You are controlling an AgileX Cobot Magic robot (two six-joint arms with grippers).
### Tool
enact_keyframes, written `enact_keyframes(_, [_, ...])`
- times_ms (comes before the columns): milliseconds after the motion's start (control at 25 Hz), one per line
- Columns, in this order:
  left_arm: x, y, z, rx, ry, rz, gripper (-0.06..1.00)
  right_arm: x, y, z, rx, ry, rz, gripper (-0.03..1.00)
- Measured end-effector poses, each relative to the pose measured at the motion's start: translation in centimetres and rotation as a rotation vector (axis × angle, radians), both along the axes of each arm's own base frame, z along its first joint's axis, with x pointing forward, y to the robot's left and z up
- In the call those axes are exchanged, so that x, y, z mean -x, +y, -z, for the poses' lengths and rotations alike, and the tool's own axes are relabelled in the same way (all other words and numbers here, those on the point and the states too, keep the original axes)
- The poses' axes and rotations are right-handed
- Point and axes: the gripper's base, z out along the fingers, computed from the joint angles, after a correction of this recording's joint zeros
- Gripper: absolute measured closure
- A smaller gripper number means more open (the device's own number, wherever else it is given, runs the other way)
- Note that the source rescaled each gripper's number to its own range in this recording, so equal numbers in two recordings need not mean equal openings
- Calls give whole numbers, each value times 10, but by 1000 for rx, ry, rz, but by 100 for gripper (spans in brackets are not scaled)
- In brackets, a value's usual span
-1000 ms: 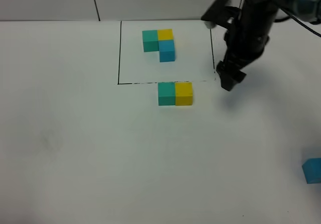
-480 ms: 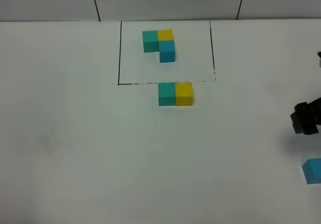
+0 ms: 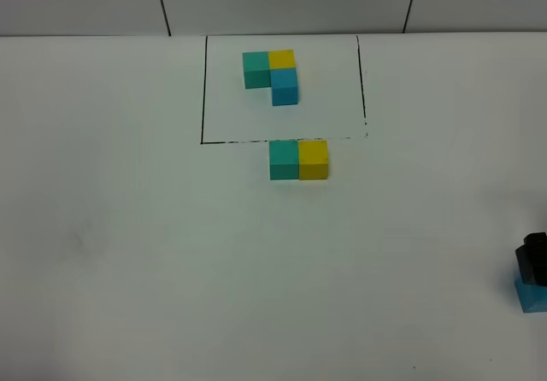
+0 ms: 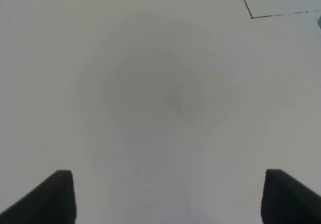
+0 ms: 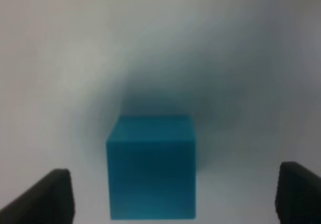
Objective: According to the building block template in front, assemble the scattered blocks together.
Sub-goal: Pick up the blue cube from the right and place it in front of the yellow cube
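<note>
Right claw (image 3: 534,257), seen from the high camera, is only a dark tip at the picture's edge, directly over the blue cube (image 3: 532,296); this view does not show how its jaws stand. That cube sits well apart from the template (image 3: 272,75), far out to the template's right and much nearer the camera. The template is an L of three cubes inside a thin black outline (image 3: 202,90) on the plain white table (image 3: 128,244). Just outside the outline's near edge, close below the template, the teal cube (image 3: 284,161) and the yellow cube (image 3: 314,160) stand touching, teal on the left, like the template's top row; the place below the yellow one is bare. From the left wrist camera, the left claw (image 4: 165,196) has its jaws wide apart with only bare table between them. A corner of the outline shows far ahead, so I judge this claw to be off the template's left side, well apart from the blue cube. From the right wrist camera, the right claw (image 5: 173,199) has its jaws apart, a dark finger (image 5: 47,196) on each side of the blue cube (image 5: 150,166) with a clear gap to each, so nothing is gripped. The cube lies between them, a little off-centre, its faces roughly square to the jaws as far as the blur allows; being a cube, it has no long axis. The right arm is plainly the nearer. All the cubes look matte, flat-faced, crisp-edged and equal in size, so the flat sides should give the fingers a sure hold.
</note>
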Motion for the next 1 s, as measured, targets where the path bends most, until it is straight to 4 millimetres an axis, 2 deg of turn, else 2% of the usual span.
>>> enact_keyframes(560, [0,0,0,0,0,0,12,-6,1,41,-26,94,9,31])
enact_keyframes(1000, [0,0,0,0,0,0,12,-4,2,47,-43,121,17,31])
